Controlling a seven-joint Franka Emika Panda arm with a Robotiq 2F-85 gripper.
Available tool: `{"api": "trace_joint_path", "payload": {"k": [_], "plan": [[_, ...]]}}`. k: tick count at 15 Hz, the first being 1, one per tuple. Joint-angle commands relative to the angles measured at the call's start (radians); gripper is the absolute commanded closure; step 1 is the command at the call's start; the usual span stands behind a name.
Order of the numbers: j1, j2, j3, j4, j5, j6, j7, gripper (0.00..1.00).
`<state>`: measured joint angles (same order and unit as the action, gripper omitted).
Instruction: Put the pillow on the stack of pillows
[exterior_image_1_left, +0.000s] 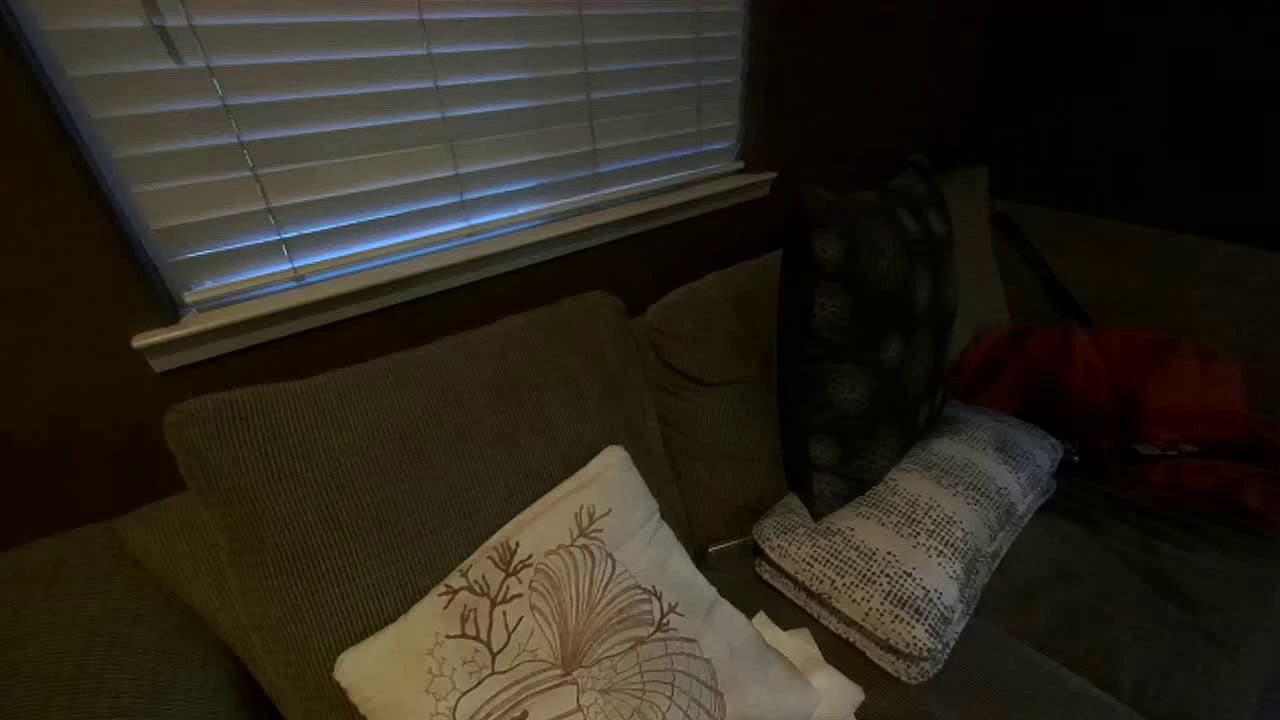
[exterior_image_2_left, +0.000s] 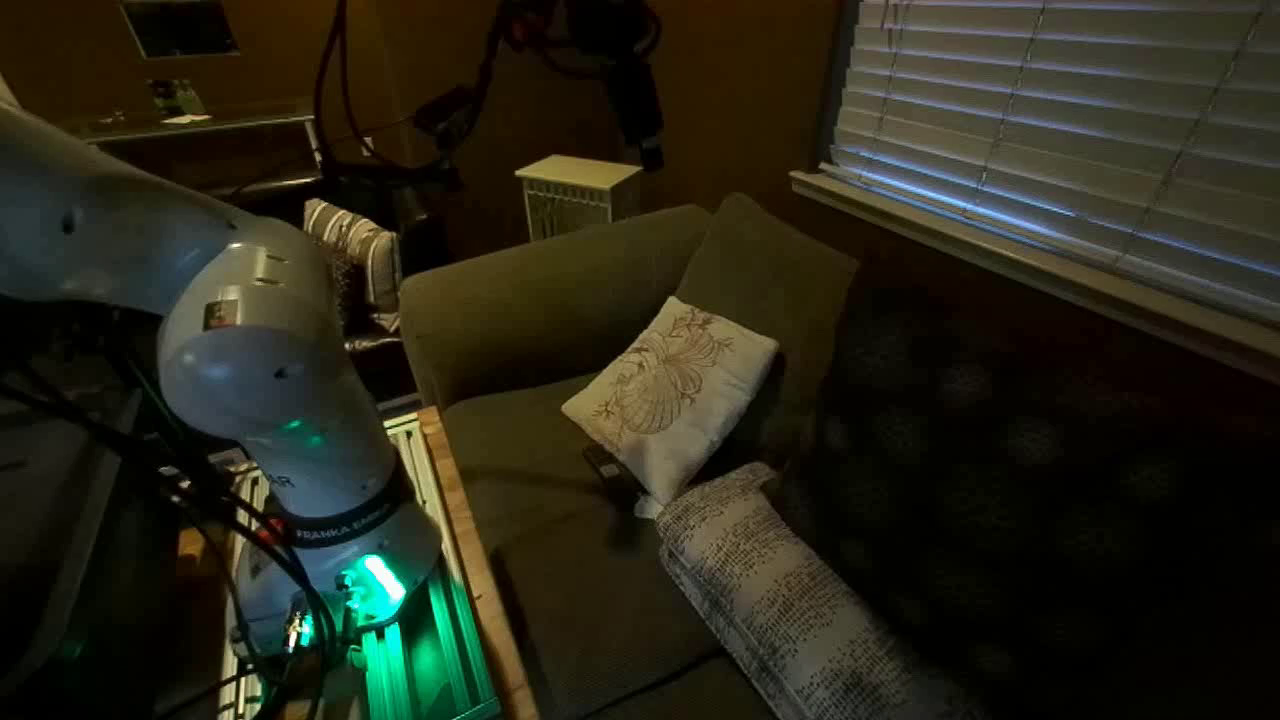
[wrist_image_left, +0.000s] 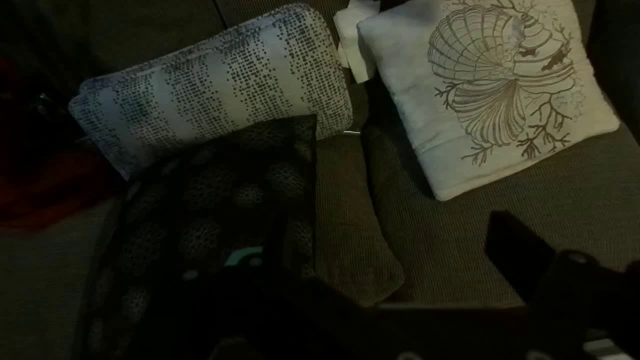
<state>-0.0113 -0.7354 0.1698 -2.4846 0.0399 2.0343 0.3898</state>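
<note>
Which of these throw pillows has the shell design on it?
The cream pillow: brown shells and coral mark its face; the grey-white pillow shows dark-specked bands, the dark pillow pale round blotches.

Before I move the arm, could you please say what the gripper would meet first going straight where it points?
Probably the olive back cushions; depth is unclear, so the gripper might touch the dark pillow first.

A home: sofa (exterior_image_2_left: 540, 475), window blinds (exterior_image_1_left: 440, 130)
</note>
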Motion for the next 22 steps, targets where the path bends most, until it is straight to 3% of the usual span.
{"api": "trace_joint_path", "payload": {"k": [1, 6, 15, 22], "plan": [[-0.003, 0.0, 0.002, 0.002, 0.001, -0.002, -0.002, 0.0], [-0.003, 0.0, 0.002, 0.002, 0.001, -0.002, -0.002, 0.0], [-0.004, 0.364, 0.047, 0.15, -0.009, 0.147, 0.091, 0.0], [0.013, 0.643, 0.107, 0.321, -0.182, 0.156, 0.372, 0.0]]}}
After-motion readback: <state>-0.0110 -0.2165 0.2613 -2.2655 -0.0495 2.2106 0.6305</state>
